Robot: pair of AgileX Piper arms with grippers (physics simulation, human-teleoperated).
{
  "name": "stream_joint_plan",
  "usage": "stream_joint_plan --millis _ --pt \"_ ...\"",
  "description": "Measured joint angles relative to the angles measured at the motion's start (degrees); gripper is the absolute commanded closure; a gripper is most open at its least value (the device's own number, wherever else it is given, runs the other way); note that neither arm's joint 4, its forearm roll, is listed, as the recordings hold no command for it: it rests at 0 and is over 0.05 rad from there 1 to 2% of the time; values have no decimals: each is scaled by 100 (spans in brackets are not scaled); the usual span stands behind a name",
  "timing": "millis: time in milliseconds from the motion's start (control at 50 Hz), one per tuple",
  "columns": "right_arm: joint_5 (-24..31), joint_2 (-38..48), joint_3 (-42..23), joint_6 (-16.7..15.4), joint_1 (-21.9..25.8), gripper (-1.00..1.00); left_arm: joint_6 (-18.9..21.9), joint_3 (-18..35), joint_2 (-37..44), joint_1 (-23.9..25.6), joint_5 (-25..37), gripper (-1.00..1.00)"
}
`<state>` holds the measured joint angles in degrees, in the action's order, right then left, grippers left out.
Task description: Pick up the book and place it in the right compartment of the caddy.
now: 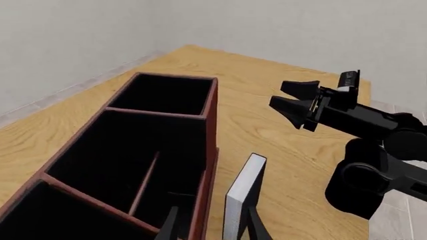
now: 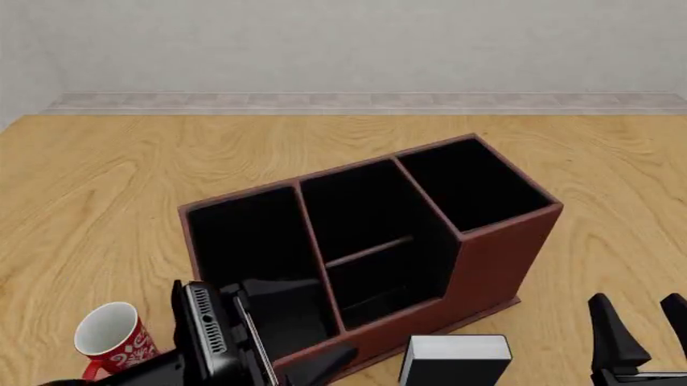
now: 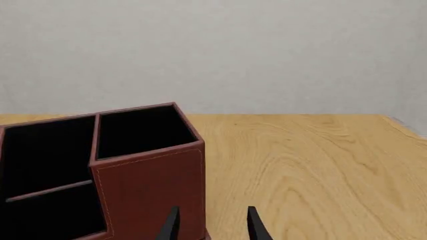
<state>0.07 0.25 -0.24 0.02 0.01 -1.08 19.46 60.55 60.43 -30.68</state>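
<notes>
While the book (image 2: 455,359) stands upright at the near edge of the front view, just in front of the caddy (image 2: 500,257), the left gripper (image 1: 210,227) does not hold it: its fingers are spread apart in the left wrist view, the book's white page block facing up. Its right compartment (image 2: 472,183) (the squarish end cell with full-height walls) sits farther back and to the right of the book. To the right, the right gripper (image 2: 646,326) hovers above the wooden surface (image 2: 108,177) with its fingers spread apart and nothing between them, near the caddy's right front corner. A red mug (image 2: 111,338) stands on the surface at the lower left, apart from the caddy.
</notes>
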Motion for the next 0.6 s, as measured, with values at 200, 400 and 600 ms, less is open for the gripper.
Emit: stream_joint_plan --millis 200,400,600 --pt "0 0 0 0 0 -100 -129 56 524 62 -336 -100" --pt "0 0 0 0 0 -100 -219 117 969 98 -601 -100" --pt "0 0 0 0 0 -100 -283 186 1373 123 -826 -100"
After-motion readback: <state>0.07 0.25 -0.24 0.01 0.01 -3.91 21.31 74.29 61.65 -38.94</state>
